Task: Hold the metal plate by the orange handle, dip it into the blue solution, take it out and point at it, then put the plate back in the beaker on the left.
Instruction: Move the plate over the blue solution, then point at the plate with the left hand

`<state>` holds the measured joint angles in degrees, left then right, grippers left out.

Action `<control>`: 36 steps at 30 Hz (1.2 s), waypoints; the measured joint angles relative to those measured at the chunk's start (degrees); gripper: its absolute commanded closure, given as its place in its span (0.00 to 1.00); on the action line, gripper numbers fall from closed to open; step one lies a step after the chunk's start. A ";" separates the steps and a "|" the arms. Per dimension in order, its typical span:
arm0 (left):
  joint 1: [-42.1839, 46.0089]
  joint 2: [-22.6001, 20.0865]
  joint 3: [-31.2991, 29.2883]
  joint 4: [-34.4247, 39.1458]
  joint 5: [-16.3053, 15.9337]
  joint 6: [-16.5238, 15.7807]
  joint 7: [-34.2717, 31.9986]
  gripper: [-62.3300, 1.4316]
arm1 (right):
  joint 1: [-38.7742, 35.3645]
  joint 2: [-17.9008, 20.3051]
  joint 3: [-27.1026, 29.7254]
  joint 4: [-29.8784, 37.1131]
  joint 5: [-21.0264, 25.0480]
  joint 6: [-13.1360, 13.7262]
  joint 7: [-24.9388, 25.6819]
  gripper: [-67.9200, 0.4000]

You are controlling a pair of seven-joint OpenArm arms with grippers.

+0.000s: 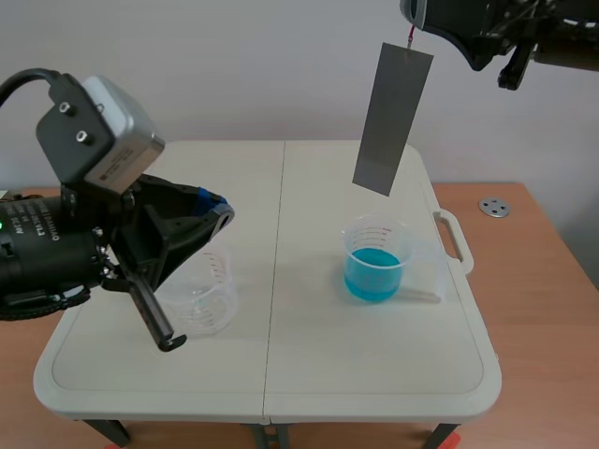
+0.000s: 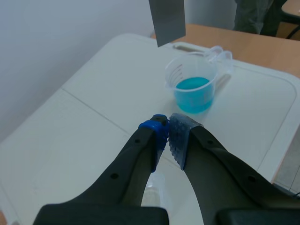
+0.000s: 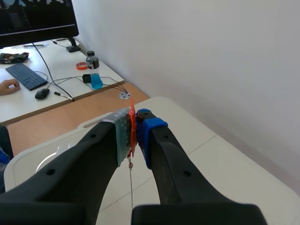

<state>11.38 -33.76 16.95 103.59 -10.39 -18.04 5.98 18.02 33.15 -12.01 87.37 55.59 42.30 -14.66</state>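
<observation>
White table (image 1: 309, 374), right gripper (image 3: 135, 127) pinching orange handle (image 3: 132, 115), plate (image 1: 393, 117) above blue beaker (image 1: 377, 264), left gripper (image 2: 167, 132) closed

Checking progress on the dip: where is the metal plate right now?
In the scene view the metal plate hangs in the air from the right gripper, shut on its orange handle, above the beaker of blue solution on the table's right half.

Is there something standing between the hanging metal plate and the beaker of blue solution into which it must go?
Nothing visible does. The metal plate hangs from the right gripper in open air above the beaker of blue solution. The left gripper is off to the side, near the empty beaker.
</observation>
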 measured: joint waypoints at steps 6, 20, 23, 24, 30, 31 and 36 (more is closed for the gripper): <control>-6.27 6.27 3.98 -4.90 6.43 0.04 1.38 0.89 | -0.61 -3.39 1.77 0.00 -1.84 -0.04 -3.48 0.98; -17.75 17.92 9.22 -24.30 14.23 0.26 -0.44 0.89 | -0.61 -4.09 1.79 0.00 -1.81 -0.02 -4.57 0.98; -19.47 19.30 9.22 -26.84 16.46 0.39 -0.94 0.89 | -0.61 -4.09 1.79 0.00 -1.81 -0.02 -4.57 0.98; -19.98 19.87 9.22 -27.63 16.98 0.37 -1.09 0.89 | -0.61 -4.09 1.79 0.00 -1.81 -0.02 -4.57 0.98; -22.23 22.05 9.22 -31.26 19.45 0.42 -4.22 0.89 | -0.61 -4.09 1.79 0.00 -1.81 -0.02 -4.57 0.98; -22.49 22.27 9.22 -31.63 19.89 0.39 -4.63 0.89 | -0.61 -4.09 1.79 0.00 -1.81 -0.02 -4.57 0.98; -23.96 23.69 9.22 -33.35 21.55 0.39 -5.86 0.89 | -0.61 -4.09 1.79 0.00 -1.81 -0.02 -4.57 0.98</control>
<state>-12.58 -10.07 26.17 70.24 11.16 -17.65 0.12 17.41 29.06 -10.22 87.37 53.78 42.28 -19.22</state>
